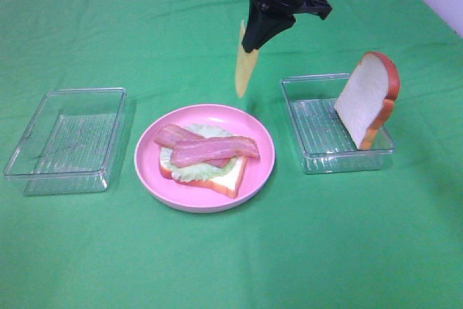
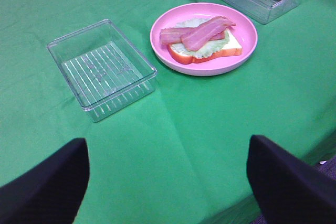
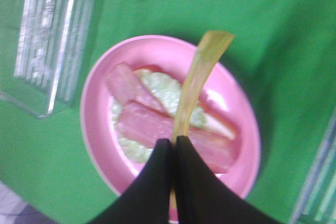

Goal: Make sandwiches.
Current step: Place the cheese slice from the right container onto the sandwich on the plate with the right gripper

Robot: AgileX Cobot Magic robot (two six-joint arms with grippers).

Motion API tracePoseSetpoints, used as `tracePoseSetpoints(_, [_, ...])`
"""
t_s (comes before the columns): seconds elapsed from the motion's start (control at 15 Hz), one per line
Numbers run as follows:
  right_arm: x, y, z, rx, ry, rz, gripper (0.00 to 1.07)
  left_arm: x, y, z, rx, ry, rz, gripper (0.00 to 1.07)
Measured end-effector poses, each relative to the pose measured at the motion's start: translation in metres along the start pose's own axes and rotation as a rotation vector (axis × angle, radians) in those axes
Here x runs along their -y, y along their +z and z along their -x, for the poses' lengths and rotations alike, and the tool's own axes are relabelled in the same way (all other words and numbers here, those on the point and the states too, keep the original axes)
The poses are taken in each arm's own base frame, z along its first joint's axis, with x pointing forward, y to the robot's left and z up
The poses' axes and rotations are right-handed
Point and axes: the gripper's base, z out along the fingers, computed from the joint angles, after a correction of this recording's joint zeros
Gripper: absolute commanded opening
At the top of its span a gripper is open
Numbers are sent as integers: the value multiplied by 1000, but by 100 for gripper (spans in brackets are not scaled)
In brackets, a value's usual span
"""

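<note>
On the round pink plate (image 1: 257,171) lies a partial sandwich (image 1: 206,155): a bread slice, pale lettuce and two bacon strips; it also shows in the left wrist view (image 2: 202,40) and the right wrist view (image 3: 157,121). My right gripper (image 1: 252,47) hangs above the plate's far side, shut on a yellow cheese slice (image 1: 241,69) that dangles edge-on; the same cheese (image 3: 198,80) runs out from the shut fingers (image 3: 152,182). A second bread slice (image 1: 367,99) leans upright in the right tray. My left gripper (image 2: 168,182) stands open, well back from the plate.
A clear plastic tray (image 1: 69,139) sits left of the plate on the green cloth. Another clear tray (image 1: 318,132) at the right holds the leaning bread. The cloth's near edge (image 2: 294,156) lies close to the left gripper.
</note>
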Motion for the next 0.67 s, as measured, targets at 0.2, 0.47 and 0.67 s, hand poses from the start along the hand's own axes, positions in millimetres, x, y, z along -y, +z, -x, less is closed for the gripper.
tracePoseSetpoints(0.2, [-9, 25, -15, -80, 1, 244, 0, 0, 0, 0, 0, 0, 0, 78])
tracePoseSetpoints(0.47, [-16, 57, -39, -156, 0, 476, 0, 0, 0, 0, 0, 0, 0, 78])
tracePoseSetpoints(0.67, [-30, 76, -48, -197, -15, 519, 0, 0, 0, 0, 0, 0, 0, 78])
